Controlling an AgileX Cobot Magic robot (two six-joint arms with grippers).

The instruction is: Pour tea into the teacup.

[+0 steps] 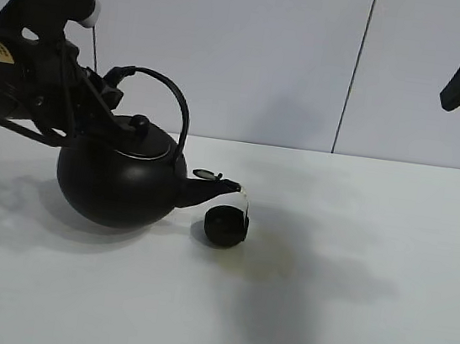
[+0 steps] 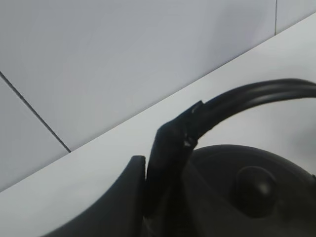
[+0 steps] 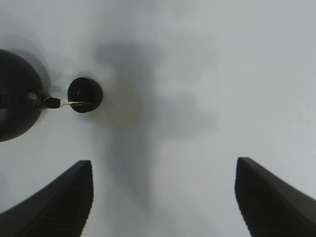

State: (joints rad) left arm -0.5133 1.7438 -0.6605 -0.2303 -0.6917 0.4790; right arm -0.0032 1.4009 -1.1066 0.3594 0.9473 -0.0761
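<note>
White table [image 1: 346, 323], kettle [image 1: 118, 183] beside teacup [image 1: 224, 226]

kettle [image 3: 14, 101] pouring tea [image 3: 74, 103] into teacup [image 3: 86, 94]

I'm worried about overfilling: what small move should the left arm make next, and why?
Probably ease the kettle back toward upright soon: a thin stream runs from its spout into the small teacup, whose fill level I cannot see.

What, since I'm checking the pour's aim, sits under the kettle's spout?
The teacup, standing on the table below the spout, with a thin clear stream arcing into it. Its dark inside hides the fill level.
</note>
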